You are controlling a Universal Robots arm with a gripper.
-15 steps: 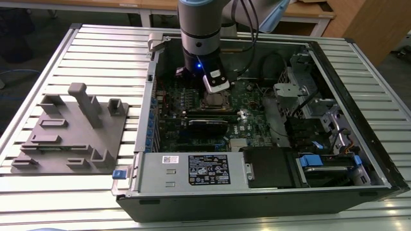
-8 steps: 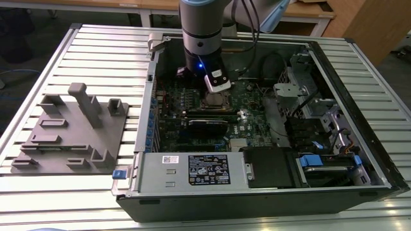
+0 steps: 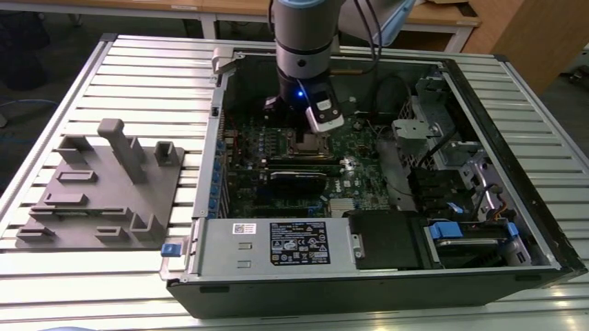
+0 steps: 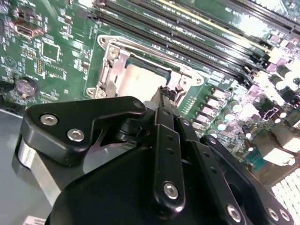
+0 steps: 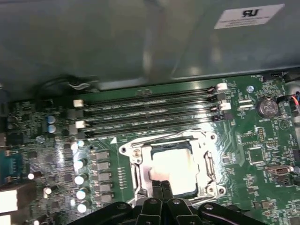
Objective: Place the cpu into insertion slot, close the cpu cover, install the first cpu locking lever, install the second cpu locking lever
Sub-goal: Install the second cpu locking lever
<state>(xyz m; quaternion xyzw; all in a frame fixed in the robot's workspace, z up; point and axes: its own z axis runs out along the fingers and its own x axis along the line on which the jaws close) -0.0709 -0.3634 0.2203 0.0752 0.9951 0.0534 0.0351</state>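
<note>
Robot arm (image 3: 304,41) reaches down into open computer case (image 3: 515,172). Gripper (image 3: 311,134) over socket (image 3: 308,145) on green board (image 3: 359,186). Grey tray (image 3: 101,200) near table's (image 3: 147,69) edge.

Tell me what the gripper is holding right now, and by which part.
Nothing that I can see. The gripper has its fingers pressed together, tips down at the edge of the cpu cover, with the cpu already seated in the socket.
</note>
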